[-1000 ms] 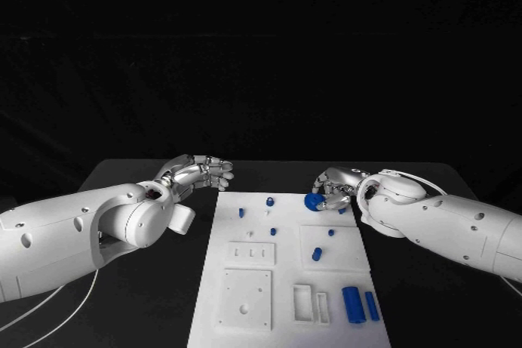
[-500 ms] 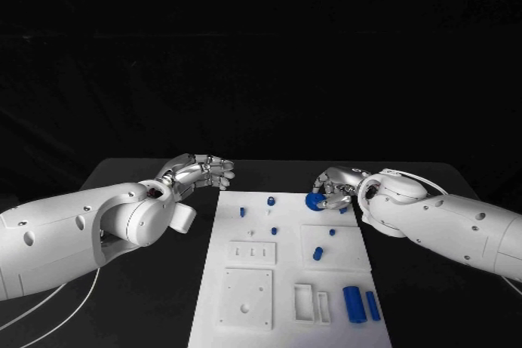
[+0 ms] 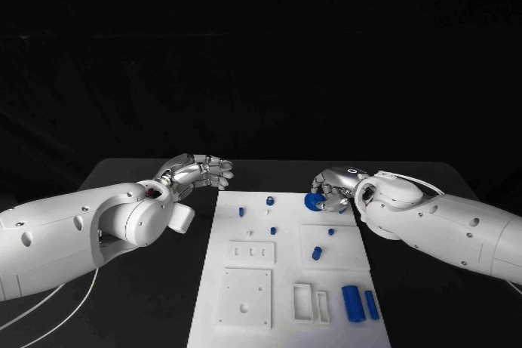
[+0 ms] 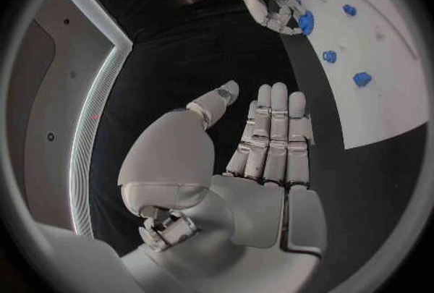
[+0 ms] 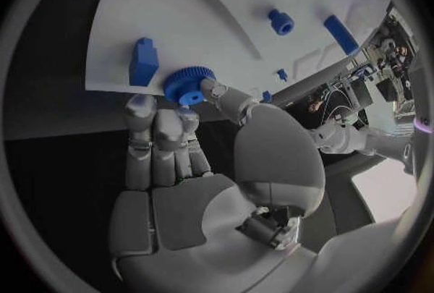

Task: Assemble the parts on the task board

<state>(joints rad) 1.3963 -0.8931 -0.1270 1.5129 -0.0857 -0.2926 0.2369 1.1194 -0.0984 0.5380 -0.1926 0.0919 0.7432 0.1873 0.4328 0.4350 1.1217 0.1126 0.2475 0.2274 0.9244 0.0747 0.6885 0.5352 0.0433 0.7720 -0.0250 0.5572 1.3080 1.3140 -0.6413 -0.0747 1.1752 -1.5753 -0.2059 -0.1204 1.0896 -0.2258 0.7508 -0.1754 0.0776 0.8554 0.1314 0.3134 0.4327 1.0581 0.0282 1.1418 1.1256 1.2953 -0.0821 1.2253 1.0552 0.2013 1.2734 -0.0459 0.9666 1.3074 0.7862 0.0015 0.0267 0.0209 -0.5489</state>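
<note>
Right hand pinches blue geared wheel at task board one o'clock corner; we judge seating step next, needs alignment. Left hand idle, fingers apart, empty.

Black table under the board

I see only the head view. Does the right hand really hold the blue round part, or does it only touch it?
Observer: It holds it. In the right wrist view the right hand pinches the blue ridged plastic wheel between thumb and fingers, at the edge of the white task board.
Operator: Is something inside the left hand?
Observer: No. The left wrist view shows the left hand with an empty palm and straight fingers, over the black table.
</note>
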